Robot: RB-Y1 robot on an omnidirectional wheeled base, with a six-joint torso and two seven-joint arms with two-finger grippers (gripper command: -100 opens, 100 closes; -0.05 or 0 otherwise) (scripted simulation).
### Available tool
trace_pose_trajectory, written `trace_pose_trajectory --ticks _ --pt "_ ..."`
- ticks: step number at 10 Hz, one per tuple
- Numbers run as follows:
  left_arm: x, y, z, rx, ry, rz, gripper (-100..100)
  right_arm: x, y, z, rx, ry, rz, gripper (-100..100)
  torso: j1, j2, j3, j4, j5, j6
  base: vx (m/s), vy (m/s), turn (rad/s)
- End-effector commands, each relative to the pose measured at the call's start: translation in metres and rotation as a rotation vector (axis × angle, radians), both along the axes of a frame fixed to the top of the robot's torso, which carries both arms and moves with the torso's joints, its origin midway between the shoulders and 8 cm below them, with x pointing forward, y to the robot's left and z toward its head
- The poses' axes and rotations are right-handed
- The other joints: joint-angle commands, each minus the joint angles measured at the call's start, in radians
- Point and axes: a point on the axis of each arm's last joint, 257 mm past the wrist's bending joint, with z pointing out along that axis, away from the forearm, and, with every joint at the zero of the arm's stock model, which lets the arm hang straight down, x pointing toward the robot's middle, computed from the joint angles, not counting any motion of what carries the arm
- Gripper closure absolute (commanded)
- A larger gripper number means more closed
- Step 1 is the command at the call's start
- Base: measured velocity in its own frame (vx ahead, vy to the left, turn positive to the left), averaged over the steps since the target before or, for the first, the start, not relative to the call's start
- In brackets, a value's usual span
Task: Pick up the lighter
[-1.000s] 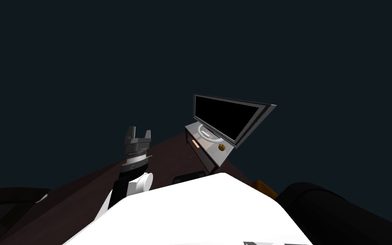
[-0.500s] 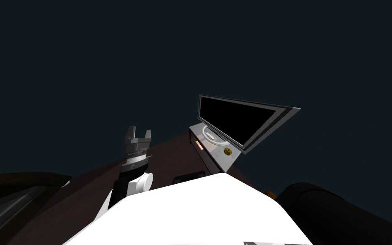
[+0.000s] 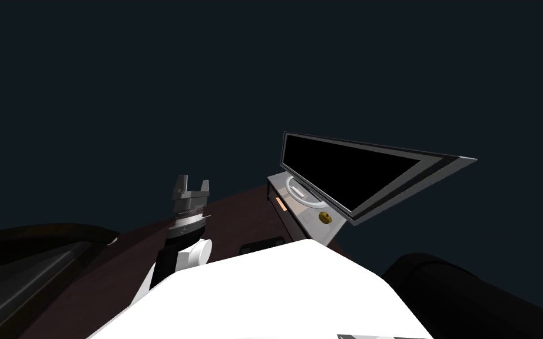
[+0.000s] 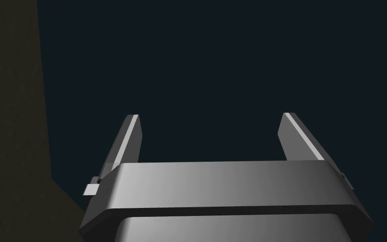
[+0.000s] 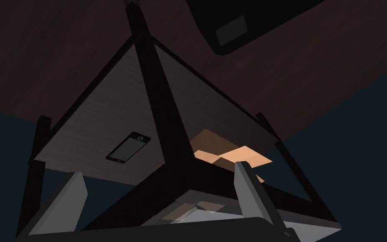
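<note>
**Dim blue-black room: orange light on stand [image 3: 311, 226]**

Dark reddish-brown floor [image 3: 229, 215] ahead. Black-screened TV [image 3: 347, 170] on the grey stand, far right. Dark-framed table [image 5: 104, 109] with phone [image 5: 127, 147] before right gripper [image 5: 158, 169], fingers spread. Left gripper [image 3: 191, 183] raised at left, fingers spread. Small orange patch of light on stand's lower shelf, below TV base, well apart from left gripper. Gold knob [image 3: 324, 217] further right on stand.

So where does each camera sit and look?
Head view: on my head, facing down and forward at a TV; my open left gripper shows.
Left wrist view: on my left hand, facing along its open fingers.
Right wrist view: on my right hand, facing a phone on a table, past the open right gripper.
Head and left wrist views share the left gripper.
</note>
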Motion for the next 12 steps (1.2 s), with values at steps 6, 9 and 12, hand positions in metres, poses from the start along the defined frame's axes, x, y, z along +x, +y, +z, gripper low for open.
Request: trace_pose_trajectory --ticks 6,9,12 --pt "0.000 0.000 0.000 0.000 0.000 0.000 0 -0.068 -0.062 0.005 -0.139 0.150 0.093 -100 -0.001 0.001 0.001 0.000 0.000 0.000 0.073 0.027 0.093" --pt "0.000 0.000 0.000 0.000 0.000 0.000 0 -0.110 -0.103 0.017 -0.234 0.250 0.175 -100 -0.001 0.000 0.000 0.000 0.000 0.000 0.104 0.023 0.152" --pt "0.000 0.000 0.000 0.000 0.000 0.000 0 -0.143 -0.139 0.031 -0.313 0.334 0.237 -100 0.000 -0.001 -0.001 0.000 0.000 -0.001 0.130 0.030 0.185"
